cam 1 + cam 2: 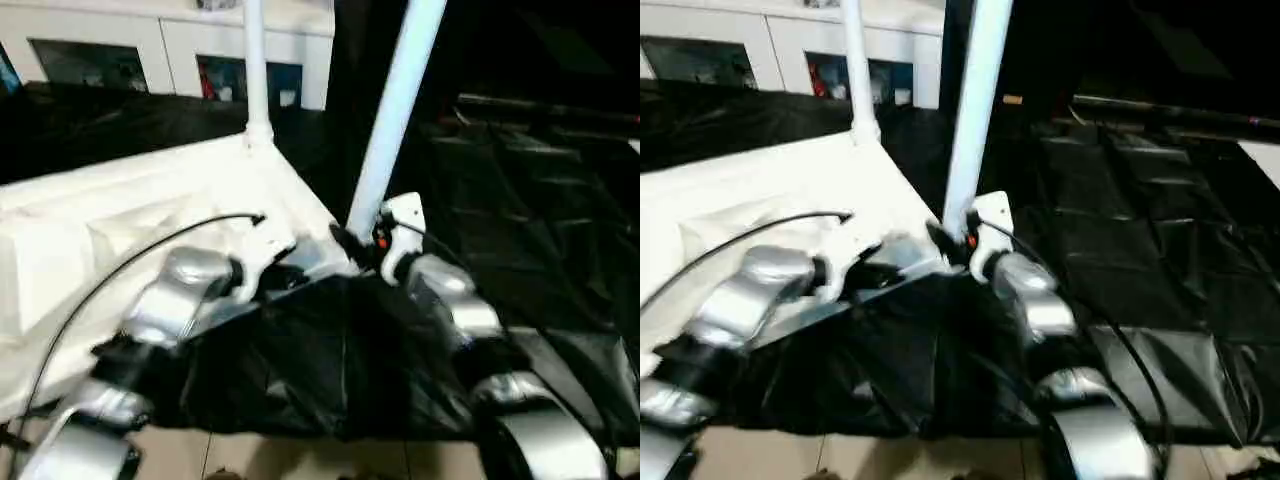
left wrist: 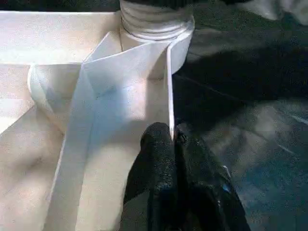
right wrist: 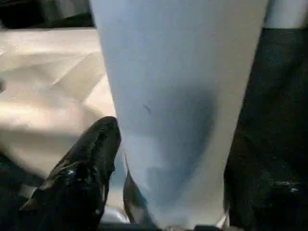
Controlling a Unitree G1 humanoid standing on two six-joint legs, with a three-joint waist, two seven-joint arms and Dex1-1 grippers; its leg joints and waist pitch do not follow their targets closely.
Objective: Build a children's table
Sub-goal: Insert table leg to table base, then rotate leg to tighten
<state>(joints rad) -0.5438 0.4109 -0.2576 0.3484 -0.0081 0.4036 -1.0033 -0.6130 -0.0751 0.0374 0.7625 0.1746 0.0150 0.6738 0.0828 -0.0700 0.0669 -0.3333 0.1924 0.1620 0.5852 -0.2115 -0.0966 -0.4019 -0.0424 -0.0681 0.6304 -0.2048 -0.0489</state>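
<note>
While upside down, table top (image 1: 120, 220): left gripper (image 2: 174, 137) clamped on its rim, right gripper (image 3: 120, 159) unclear beside leg (image 1: 395, 110).

Black sheet (image 1: 520, 200) (creased) covering work table, white tabletop (image 1: 120, 230) upside-down on it

The table top (image 1: 120, 220) is white plastic, smooth and faintly glossy, its ribs (image 2: 82, 120) thin and sharp-edged. The legs (image 1: 395, 110) are smooth white plastic tubes. Crinkled, shiny black sheeting (image 1: 1140, 260) covers the work table. The forearms (image 1: 180, 295) are brushed silver metal; the fingers (image 3: 82, 173) glossy black.
</note>
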